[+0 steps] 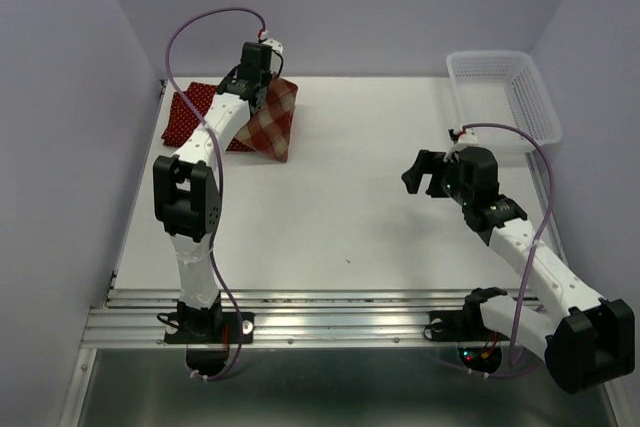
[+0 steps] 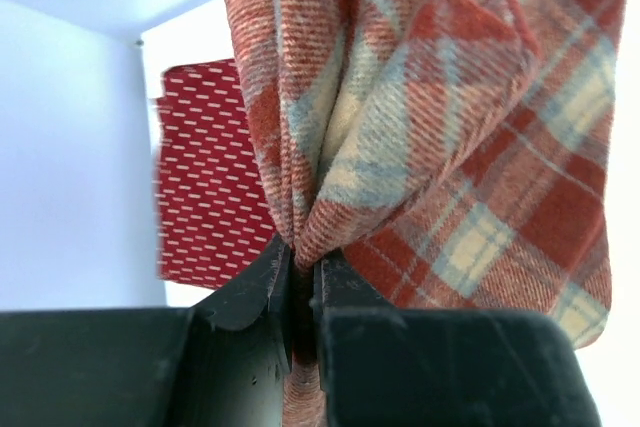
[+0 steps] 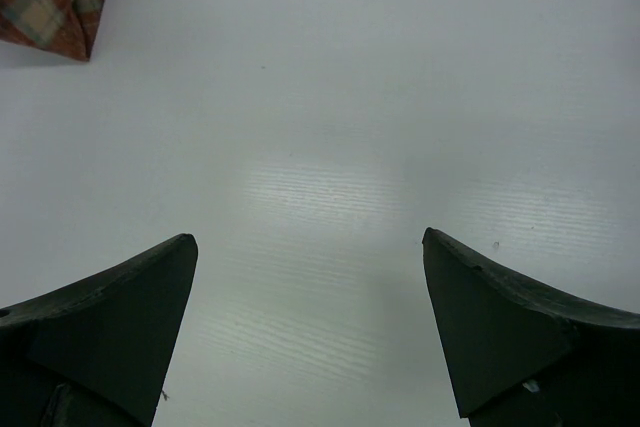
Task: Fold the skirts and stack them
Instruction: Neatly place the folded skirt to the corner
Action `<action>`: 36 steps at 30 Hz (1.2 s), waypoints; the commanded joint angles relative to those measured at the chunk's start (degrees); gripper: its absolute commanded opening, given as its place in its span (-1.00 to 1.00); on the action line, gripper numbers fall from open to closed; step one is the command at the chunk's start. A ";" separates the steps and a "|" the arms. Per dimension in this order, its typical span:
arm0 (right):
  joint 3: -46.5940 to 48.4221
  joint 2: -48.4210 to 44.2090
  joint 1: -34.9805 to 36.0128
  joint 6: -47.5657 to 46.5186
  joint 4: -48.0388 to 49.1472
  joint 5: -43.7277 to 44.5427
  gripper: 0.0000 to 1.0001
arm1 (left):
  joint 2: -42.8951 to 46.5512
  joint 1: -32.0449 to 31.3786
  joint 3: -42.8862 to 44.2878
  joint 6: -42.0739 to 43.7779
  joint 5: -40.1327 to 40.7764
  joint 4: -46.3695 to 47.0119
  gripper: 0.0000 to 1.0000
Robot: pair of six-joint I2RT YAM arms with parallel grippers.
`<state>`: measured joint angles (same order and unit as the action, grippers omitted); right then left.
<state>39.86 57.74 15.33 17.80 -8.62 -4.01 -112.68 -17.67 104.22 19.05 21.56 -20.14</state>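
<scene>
Two arms reach out over a white table (image 1: 350,217). The left gripper (image 2: 303,275) is clamped tight on a bunched fold of the plaid skirt (image 2: 440,137). The cloth is pinched between its dark fingers (image 2: 250,302) and fans out above them, filling the middle and right of the left wrist view.

From above, that skirt sits in the upper left of the frame. It is held up at its top edge, with its lower corner reaching down toward the table; whether the corner touches the surface I cannot tell. Just left of it a dark red dotted skirt (image 1: 195,112) lies flat near the far left corner of the table, and the plaid cloth covers its right edge. I cannot tell whether one dotted skirt or two lie there.

The right gripper (image 3: 310,242) is spread wide with nothing between its fingers, above bare table at the right centre of the top view. A corner of the plaid cloth shows at the upper left of the right wrist view. A white mesh basket (image 1: 535,97) sits at the upper right of the top view.
</scene>
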 commanded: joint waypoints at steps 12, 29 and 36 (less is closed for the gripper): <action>-0.39 -0.17 -0.22 -0.31 0.89 2.08 1.00 | 2.02 3.52 12.58 7.14 4.54 -0.34 -1.00; -0.39 0.27 -0.22 -0.22 1.42 1.99 1.00 | 7.04 3.61 15.39 4.24 -1.70 -2.71 -1.00; -0.39 0.71 -0.22 -0.22 1.42 1.73 1.00 | 5.90 4.13 12.50 4.07 0.32 -1.92 -1.00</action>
<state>39.38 58.15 15.33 17.76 -8.73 -2.52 -109.73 -14.26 115.74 23.46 19.64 -25.65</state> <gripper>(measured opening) 0.995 0.172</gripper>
